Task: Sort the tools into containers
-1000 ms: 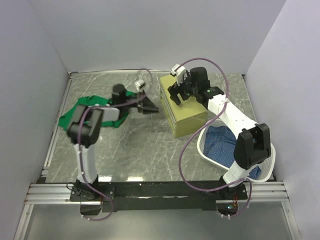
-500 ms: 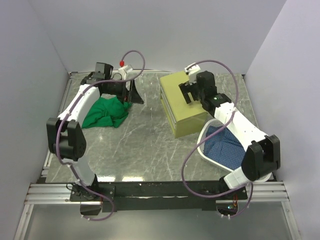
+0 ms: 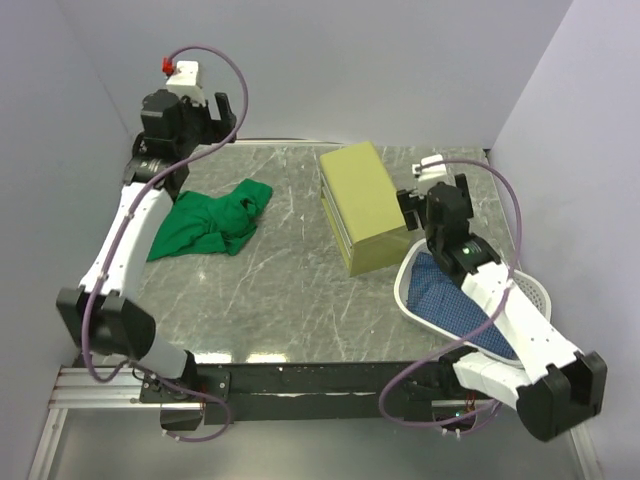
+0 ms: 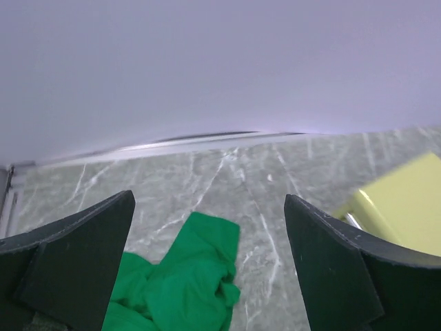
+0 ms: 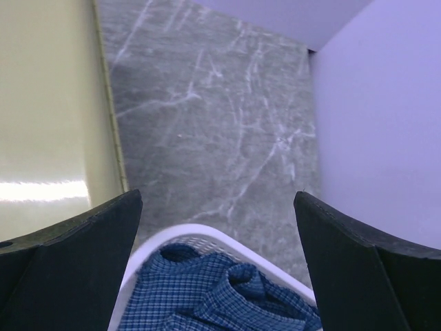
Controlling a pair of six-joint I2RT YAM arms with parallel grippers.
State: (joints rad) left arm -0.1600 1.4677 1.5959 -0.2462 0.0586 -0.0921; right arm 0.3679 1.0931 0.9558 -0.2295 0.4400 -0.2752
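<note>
**Fig.** Two-arm sorting bench, seen from overhead and from both wrists.

The left gripper [image 4: 208, 201] is raised over the far-left corner of the table [image 3: 290, 300]. Its jaws are spread wide and hold nothing. The right gripper [image 5: 217, 198] hangs toward the right edge, also fully spread and empty.

The olive-yellow chest [image 3: 368, 200] stands toward the far-right part of the table. Its long axis runs from the far edge toward the near edge, slightly skewed. It lies just beside the right gripper, on that gripper's left, and well apart from the left gripper, so the right arm is the nearer one.

A crumpled green cloth [image 3: 210, 222] lies toward the left edge, below and in front of the left gripper. A white mesh basket [image 3: 403, 288] holding a blue checked cloth [image 3: 450, 300] sits at the near-right, close to the chest's near corner.

No tool appears in any view. Whether tools are under the green cloth or already in the chest cannot be told, so neither can the direction of the next reach.

- **Overhead view:** the only one that shows both arms and the whole layout.
- **Left wrist view:** adds a small pale metallic glint low on the chest side facing the green cloth, possibly a drawer fitting.
- **Right wrist view:** shows the basket rim directly beneath the open jaws and the chest's plain top, with no drawer front.
</note>
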